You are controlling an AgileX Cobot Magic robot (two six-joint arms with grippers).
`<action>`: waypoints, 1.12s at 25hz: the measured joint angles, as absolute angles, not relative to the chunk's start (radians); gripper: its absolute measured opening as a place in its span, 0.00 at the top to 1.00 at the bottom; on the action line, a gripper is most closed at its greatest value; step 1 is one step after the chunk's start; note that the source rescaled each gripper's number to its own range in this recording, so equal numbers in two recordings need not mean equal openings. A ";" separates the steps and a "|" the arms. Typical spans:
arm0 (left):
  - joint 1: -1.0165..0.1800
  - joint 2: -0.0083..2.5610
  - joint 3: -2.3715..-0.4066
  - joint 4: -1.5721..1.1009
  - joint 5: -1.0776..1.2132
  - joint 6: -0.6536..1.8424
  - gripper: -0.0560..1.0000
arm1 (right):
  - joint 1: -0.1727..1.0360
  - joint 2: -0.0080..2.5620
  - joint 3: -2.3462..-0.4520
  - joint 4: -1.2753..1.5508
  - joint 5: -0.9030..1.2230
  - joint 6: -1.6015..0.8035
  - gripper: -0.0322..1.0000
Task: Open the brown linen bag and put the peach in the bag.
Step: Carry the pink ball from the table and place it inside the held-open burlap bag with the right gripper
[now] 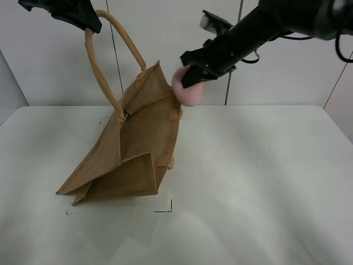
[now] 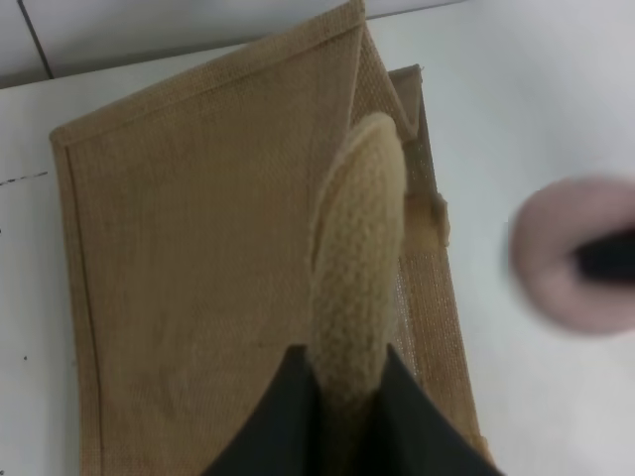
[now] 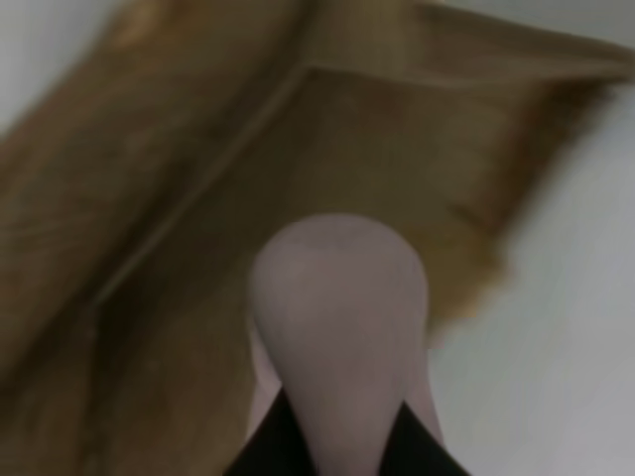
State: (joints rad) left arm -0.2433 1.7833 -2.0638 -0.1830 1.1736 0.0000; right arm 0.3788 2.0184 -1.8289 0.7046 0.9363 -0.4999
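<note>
The brown linen bag (image 1: 129, 154) stands tilted on the white table, its base at front left and its mouth lifted up and to the right. My left gripper (image 1: 88, 21) is shut on one beige loop handle (image 1: 99, 72) and holds it high at upper left; the handle (image 2: 355, 268) shows between the fingers in the left wrist view, above the bag (image 2: 198, 248). My right gripper (image 1: 190, 77) is shut on the pink peach (image 1: 187, 89) and holds it in the air at the bag's upper right corner. The peach (image 3: 339, 327) sits over the bag (image 3: 179, 248) in the right wrist view, and blurred (image 2: 571, 253) in the left wrist view.
The white table (image 1: 265, 176) stretches to the right and front of the bag. Small black corner marks (image 1: 165, 208) lie on it near the bag's base. A pale panelled wall (image 1: 165, 33) stands behind.
</note>
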 joint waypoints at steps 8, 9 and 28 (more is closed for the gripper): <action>-0.243 1.783 -2.064 -0.183 1.174 0.000 0.94 | 0.532 2.158 -1.829 0.721 0.801 -0.820 0.97; -0.243 1.783 -2.064 -0.183 1.174 0.000 0.94 | 0.534 2.174 -1.829 0.730 0.798 -0.842 0.97; -0.243 1.783 -2.064 -0.183 1.174 0.000 0.94 | 0.537 2.370 -1.828 1.187 0.633 -1.319 0.97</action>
State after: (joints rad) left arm -0.2433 1.7833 -2.0638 -0.1830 1.1736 0.0000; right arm 0.5373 2.3703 -1.8280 1.1873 0.6329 -1.3188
